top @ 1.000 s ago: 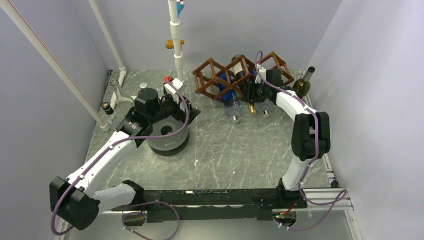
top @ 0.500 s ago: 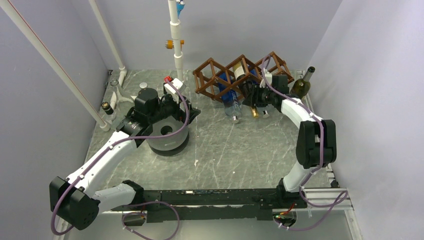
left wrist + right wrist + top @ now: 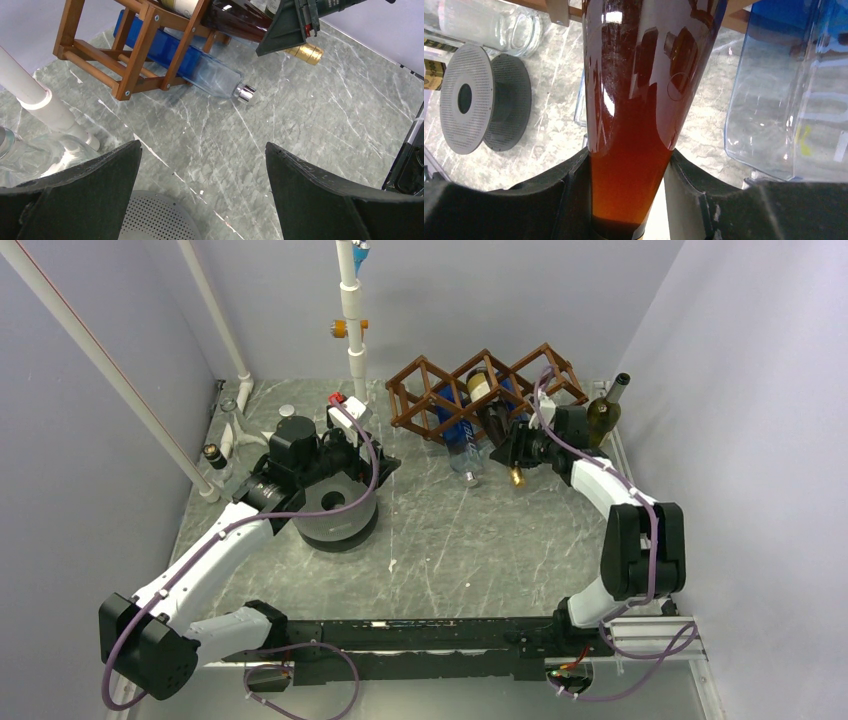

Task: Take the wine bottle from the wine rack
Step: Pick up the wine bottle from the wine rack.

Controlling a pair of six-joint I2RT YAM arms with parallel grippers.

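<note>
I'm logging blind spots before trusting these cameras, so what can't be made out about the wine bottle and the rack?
Base of the wine bottle: right wrist view, cut off by the top edge.
Its label: top view, too small to read.
Its gold cap: right wrist view, past the bottom edge, by the right end effector.
Far cells of the wine rack: left wrist view, cut off by the top edge.

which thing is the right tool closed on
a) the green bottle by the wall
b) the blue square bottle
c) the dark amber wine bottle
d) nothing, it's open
c: in the right wrist view the right tool clamps both sides of the wine bottle, amber glass, where it narrows toward the neck.
</note>
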